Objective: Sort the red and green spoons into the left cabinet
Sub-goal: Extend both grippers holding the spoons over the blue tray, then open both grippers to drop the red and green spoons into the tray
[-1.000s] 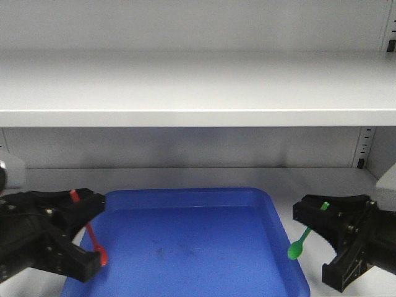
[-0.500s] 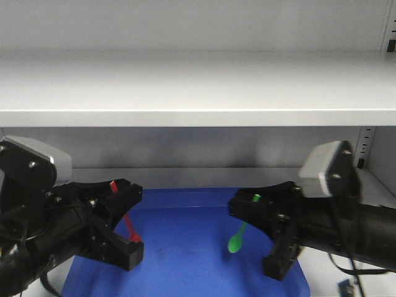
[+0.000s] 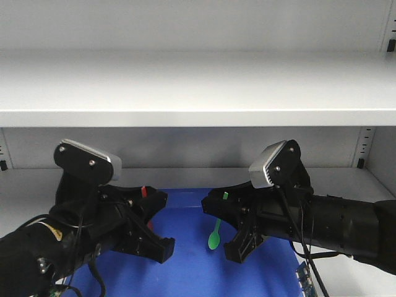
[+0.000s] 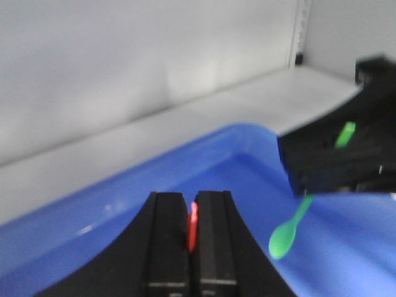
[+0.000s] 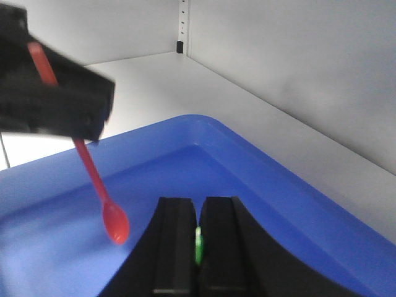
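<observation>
My left gripper is shut on the red spoon, whose handle is pinched between the jaws. Its bowl hangs down over the blue tray. My right gripper is shut on the green spoon, a sliver of which shows between its fingers, with the bowl hanging below. Both grippers face each other above the tray. The tray lies on the lower shelf of the light grey cabinet.
The cabinet's upper shelf runs across just above both arms. Its grey back wall and slotted side rail stand behind the tray. Bare shelf surface shows to the right of the tray and behind it.
Both arms have swung inward from the tray's sides toward its middle and come down slightly, each still carrying its spoon. The two grippers now stand close together.
</observation>
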